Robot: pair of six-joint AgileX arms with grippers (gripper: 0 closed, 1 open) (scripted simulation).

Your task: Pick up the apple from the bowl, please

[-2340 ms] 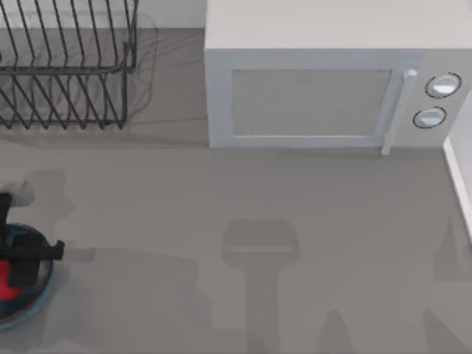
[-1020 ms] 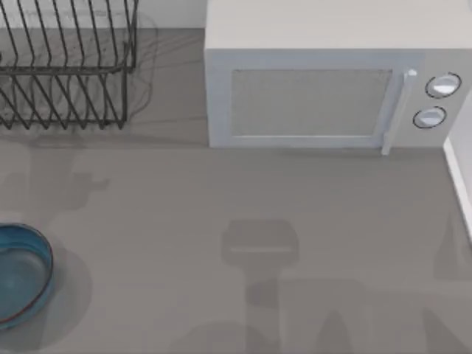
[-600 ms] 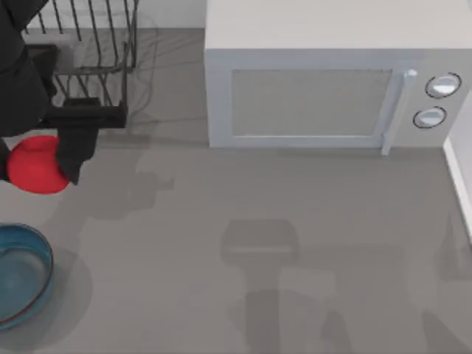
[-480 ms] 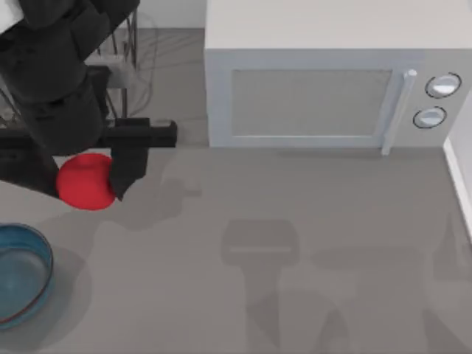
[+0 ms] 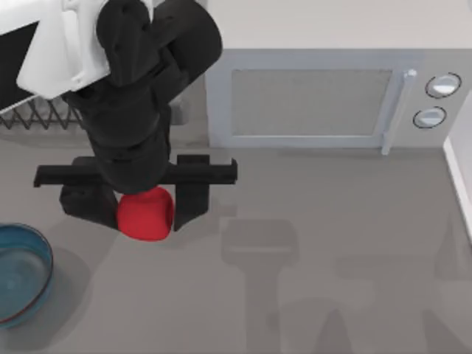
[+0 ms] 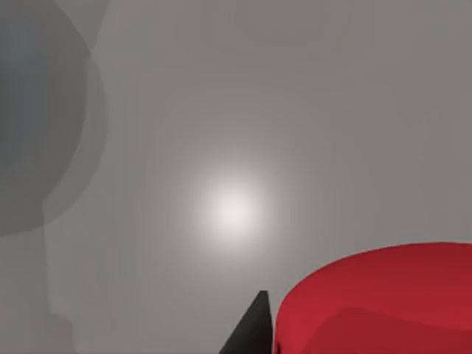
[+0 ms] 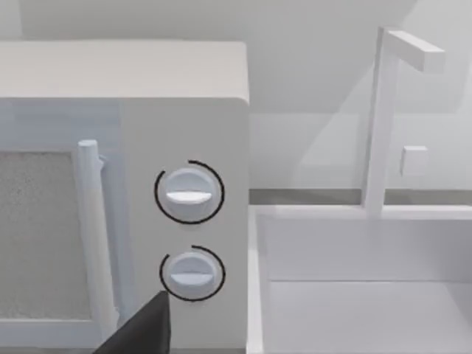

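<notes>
A: Since the bowl (image 5: 22, 276) at the table's left edge is empty, where's the apple (image 5: 146, 214)?

B: Right of it, lifted clear, clamped in the left gripper (image 5: 144, 210) so it can't drop. The right gripper (image 7: 140, 332) faces the microwave (image 5: 317, 96); can't tell its fingers.

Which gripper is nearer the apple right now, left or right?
Left. The left gripper is shut on the apple, held above the table right of the bowl. The right gripper faces the microwave's knobs, far off.
</notes>
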